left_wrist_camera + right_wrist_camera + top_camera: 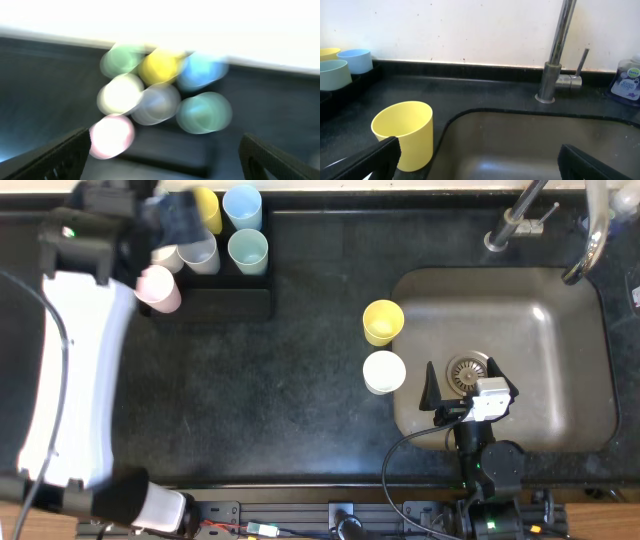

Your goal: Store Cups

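Observation:
Several cups stand bunched at the black tray point(230, 305) at the back left: yellow point(207, 208), blue point(242, 205), teal point(248, 250), grey point(200, 252) and pink point(158, 288). My left gripper point(180, 215) hangs above them, open and holding nothing; in its blurred wrist view the pink cup point(111, 135) is nearest the left gripper point(165, 170). A yellow cup point(382, 322) and a white cup point(384, 372) stand upright on the counter at the sink's left rim. My right gripper point(462, 380) is open over the sink, with the yellow cup point(405, 132) just ahead of one finger.
The steel sink point(560, 340) takes up the right side, its drain point(466, 370) under the right gripper. A faucet point(560, 50) stands behind it, and a soap bottle point(626, 82) sits at the far right. Dark countertop point(300, 400) lies between tray and sink.

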